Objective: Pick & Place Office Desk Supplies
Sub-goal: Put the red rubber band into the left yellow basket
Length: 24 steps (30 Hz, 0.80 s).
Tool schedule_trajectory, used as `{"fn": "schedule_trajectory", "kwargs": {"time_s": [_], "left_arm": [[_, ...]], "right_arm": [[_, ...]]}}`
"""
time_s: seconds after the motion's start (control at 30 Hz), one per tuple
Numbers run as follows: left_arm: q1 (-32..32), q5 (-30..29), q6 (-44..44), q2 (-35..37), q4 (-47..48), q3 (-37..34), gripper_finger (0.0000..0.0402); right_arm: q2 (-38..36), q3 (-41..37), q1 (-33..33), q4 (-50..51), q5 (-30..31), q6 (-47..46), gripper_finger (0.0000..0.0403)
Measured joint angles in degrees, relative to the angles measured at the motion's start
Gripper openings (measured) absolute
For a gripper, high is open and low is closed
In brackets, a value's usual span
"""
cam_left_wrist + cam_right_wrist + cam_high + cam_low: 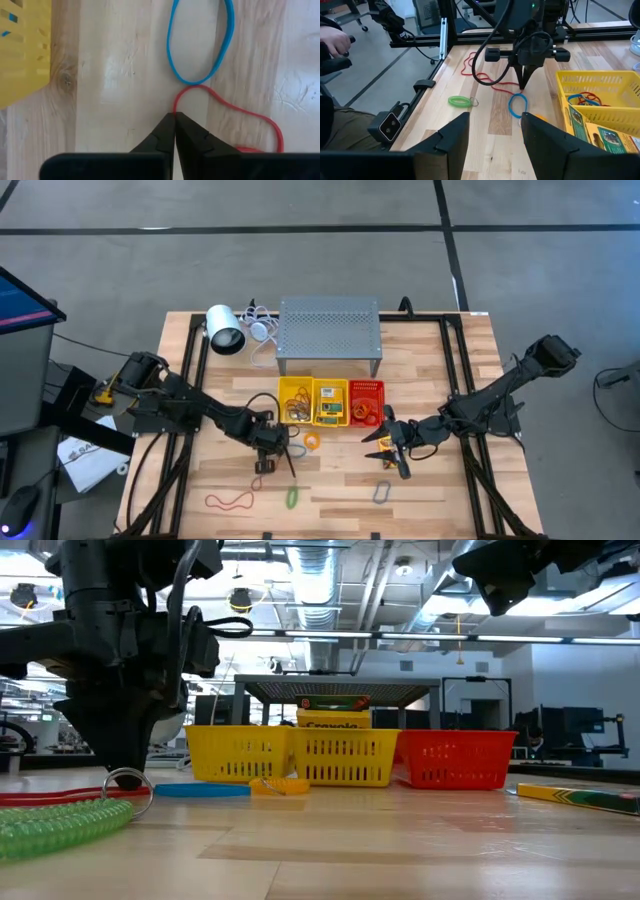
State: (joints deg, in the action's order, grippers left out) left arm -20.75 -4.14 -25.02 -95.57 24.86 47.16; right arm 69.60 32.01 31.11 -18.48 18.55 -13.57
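1. Left gripper (174, 116) is down at the table (440, 490), in front of the yellow basket (296, 401). Its fingers (161, 135) are pressed fully together, tips at the near end of the red rubber band (227, 107).
2. Whether the band is actually pinched is hard to tell: the loop's end meets the tips in the left wrist view, but the strand may just sit beside them. Treat the grip as unconfirmed.
3. Blue rubber band (200, 45) lies just beyond the red one, ends nearly touching. Green coil ring (459, 101) lies well off to the side on the table.
4. Right gripper (492, 132) hovers over the table in front of the red basket (366, 402), fingers partly apart, nothing btwn them. A crayon box (331, 402) already lies in the middle yellow basket (331, 389); a grey-blue rubber band (382, 493) waits nearer the table's front edge.
5. Step in hand, as I judge it: secure the red band, then lift.
6. To do it well: raise slowly and straight up, watch that the strand rises w/ the tips. If it stays flat, reopen, shift onto the strand, close again.
7. Keep clear of the blue band so it isn't dragged along.
8. The band is long and floppy; lift high enough to clear the basket rim before moving across.
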Motion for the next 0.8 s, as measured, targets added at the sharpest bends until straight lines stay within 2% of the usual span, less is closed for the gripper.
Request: {"fn": "schedule_trajectory", "kwargs": {"time_s": [0.2, 0.8], "left_arm": [[1.4, 2.4, 0.8, 3.7, 1.6, -0.4, 0.0001], [2.0, 1.3, 2.6, 25.9, 4.5, -0.2, 0.0000]], "right_arm": [[0.0, 0.0, 0.0, 0.0, 0.0, 0.0, 0.0175], [0.0, 0.0, 0.0, 0.0, 0.0, -0.2, 0.0175]]}}
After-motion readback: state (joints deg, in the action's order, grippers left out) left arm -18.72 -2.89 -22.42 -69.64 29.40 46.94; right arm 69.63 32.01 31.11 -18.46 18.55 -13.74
